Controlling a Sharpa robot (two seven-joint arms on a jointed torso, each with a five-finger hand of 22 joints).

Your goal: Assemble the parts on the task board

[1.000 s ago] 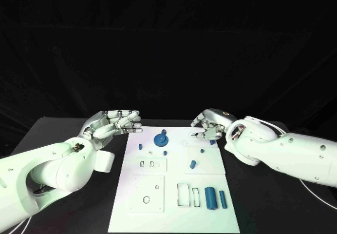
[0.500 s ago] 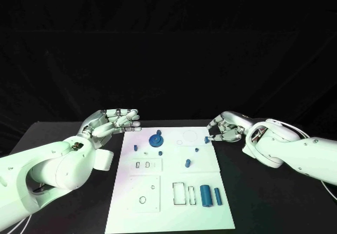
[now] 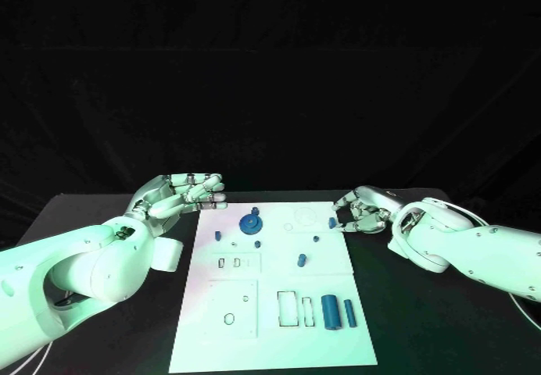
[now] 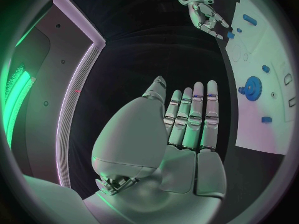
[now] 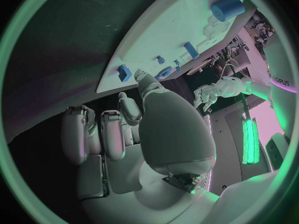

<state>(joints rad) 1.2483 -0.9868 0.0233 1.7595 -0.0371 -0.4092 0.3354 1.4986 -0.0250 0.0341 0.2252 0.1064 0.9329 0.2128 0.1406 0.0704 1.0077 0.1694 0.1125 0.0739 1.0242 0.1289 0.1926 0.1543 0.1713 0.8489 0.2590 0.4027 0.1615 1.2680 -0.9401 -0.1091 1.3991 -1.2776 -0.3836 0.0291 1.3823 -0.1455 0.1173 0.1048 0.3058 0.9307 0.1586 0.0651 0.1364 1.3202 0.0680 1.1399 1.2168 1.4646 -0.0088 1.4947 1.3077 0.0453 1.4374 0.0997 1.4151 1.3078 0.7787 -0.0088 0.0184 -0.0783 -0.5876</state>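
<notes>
White task board [image 3: 270, 312] sits mid-table with blue parts scattered on it: a gear [image 3: 250, 226] near the far end, two cylinders [image 3: 331, 312] close by. The right hand [image 3: 363, 211] hangs at the board's far right edge, fingers curled near a small blue piece [image 3: 333, 223]; whether it's actually pinching it, I can't tell. If it isn't, any lift just knocks that piece off the edge. The left hand [image 3: 180, 197] holds nothing, fingers nearly straight in the head view, and its wrist camera shows the fingers [image 4: 194, 119] straight and together.
</notes>
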